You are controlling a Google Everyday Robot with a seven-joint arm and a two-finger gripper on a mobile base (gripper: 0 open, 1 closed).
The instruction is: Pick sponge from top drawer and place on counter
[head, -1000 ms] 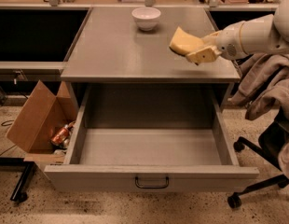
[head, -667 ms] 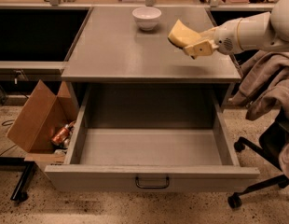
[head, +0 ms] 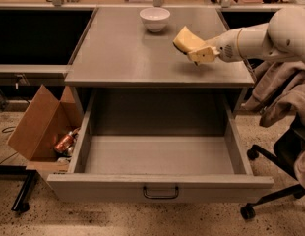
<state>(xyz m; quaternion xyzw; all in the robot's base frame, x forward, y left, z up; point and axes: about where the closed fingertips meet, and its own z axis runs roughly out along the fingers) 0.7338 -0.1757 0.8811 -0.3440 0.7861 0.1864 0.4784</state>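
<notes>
The pale yellow sponge (head: 186, 39) is held tilted in the air a little above the right half of the grey counter (head: 118, 53). My gripper (head: 199, 54) reaches in from the right on the white arm and is starting to open at the sponge's lower right edge. The top drawer (head: 160, 161) is pulled fully out below the counter and nothing lies in it; its dark loop handle (head: 161, 192) is on the front panel.
A white bowl (head: 155, 18) stands at the counter's back middle. An open cardboard box (head: 42, 129) with cans sits on the floor at the left. An office chair (head: 283, 151) draped with grey clothing stands at the right. A wooden bench with clutter runs behind.
My gripper has carried the sponge a little to the left and farther back over the counter. The drawer and the bowl have not moved.
</notes>
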